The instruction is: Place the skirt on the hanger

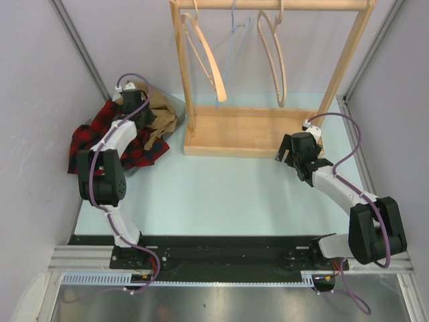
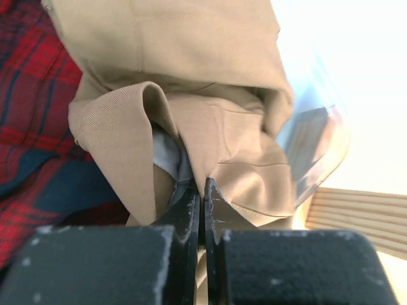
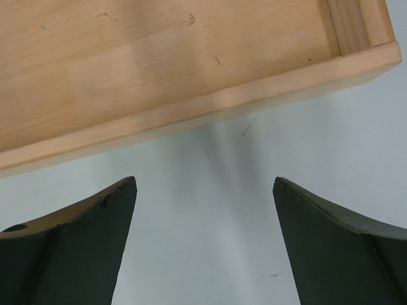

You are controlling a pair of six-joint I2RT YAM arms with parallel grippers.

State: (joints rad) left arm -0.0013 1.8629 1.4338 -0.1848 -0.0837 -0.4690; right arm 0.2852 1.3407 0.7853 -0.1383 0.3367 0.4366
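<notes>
Left hand [image 2: 201, 190] clenched on tan skirt [image 2: 210, 57] fold, arm stretched far-left; right hand [image 3: 203, 210] released, hovering beside rack base [image 3: 159, 57].

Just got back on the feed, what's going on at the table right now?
The left gripper is shut on a fold of the tan garment, apparently the skirt, which lies bunched on a red plaid cloth at the far left of the table. The right gripper is open and empty, hovering over the table beside the wooden rack base. The hangers on the rack hang bare, so the hanging step is not yet done.
</notes>
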